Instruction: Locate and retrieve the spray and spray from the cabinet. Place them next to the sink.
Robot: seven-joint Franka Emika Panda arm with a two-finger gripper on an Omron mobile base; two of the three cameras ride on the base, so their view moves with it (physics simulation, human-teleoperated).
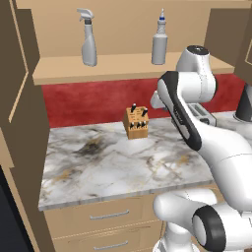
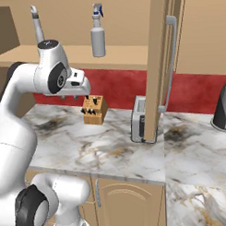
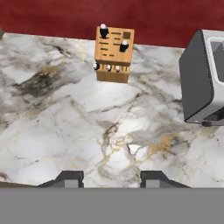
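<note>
Two pale-grey spray bottles stand upright on the shelf of the open tan cabinet (image 1: 123,69). The trigger-head spray (image 1: 88,38) (image 2: 37,26) is on the left; in the right base view my arm covers its lower part. The slim blue-tipped spray (image 1: 159,43) (image 2: 98,36) is to its right. My gripper (image 3: 111,179) hangs well below the shelf, pointing down at the marble counter (image 3: 65,127). Its fingertips (image 3: 70,178) stand wide apart, open, with nothing between them. The sink is out of view.
A wooden knife block (image 1: 137,123) (image 3: 113,54) stands at the red back wall. A grey toaster (image 3: 199,83) (image 2: 139,119) sits to its right. An open cabinet door (image 2: 161,62) juts out over the toaster. A dark grey vessel (image 2: 223,108) is far right. Drawers (image 1: 110,215) lie under the counter.
</note>
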